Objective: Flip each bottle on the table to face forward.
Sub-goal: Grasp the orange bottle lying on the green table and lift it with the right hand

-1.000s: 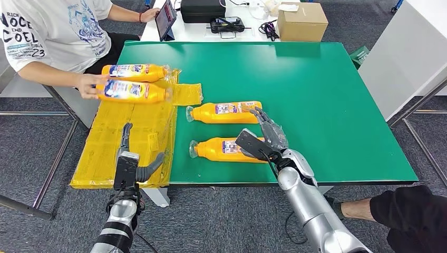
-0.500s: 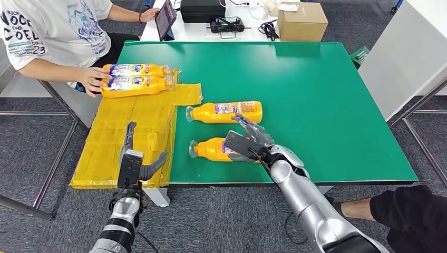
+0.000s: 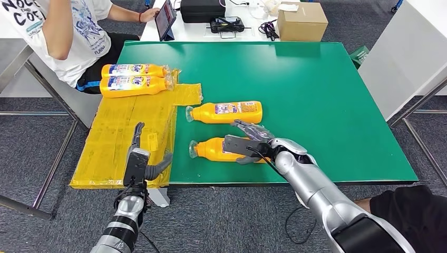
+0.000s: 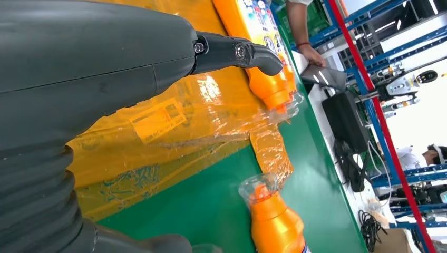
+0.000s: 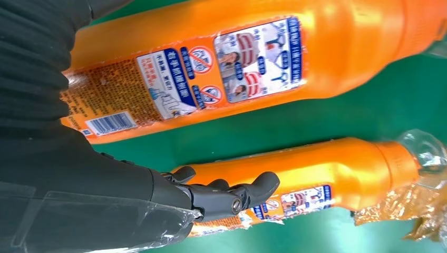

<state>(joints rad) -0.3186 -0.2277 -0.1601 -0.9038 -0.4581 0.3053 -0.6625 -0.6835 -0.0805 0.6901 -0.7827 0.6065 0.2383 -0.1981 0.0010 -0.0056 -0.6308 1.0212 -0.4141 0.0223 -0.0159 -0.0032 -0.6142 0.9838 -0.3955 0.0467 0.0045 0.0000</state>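
Right hand [image 3: 248,143] now hovers over the smooth orange near bottle [image 3: 213,149].

Two orange plastic bottles lie on the green table surface [image 5: 295,118]: the label-up bottle [image 5: 253,58] and the capped bottle [image 5: 337,174], overlapped by the right hand [image 5: 211,197].

The scene is lit brightly and evenly from above, and only short, soft shadows are cast beside the bottles [image 3: 225,112] on the green table [image 3: 337,105]. The head view is rendered sharp from edge to edge. White glare is seen on the crinkled yellow plastic sheet [image 4: 174,121] in the left wrist view, and the upper right of that frame is washed out. The hand [image 5: 79,174] is slightly blurred at the left of the right wrist view.
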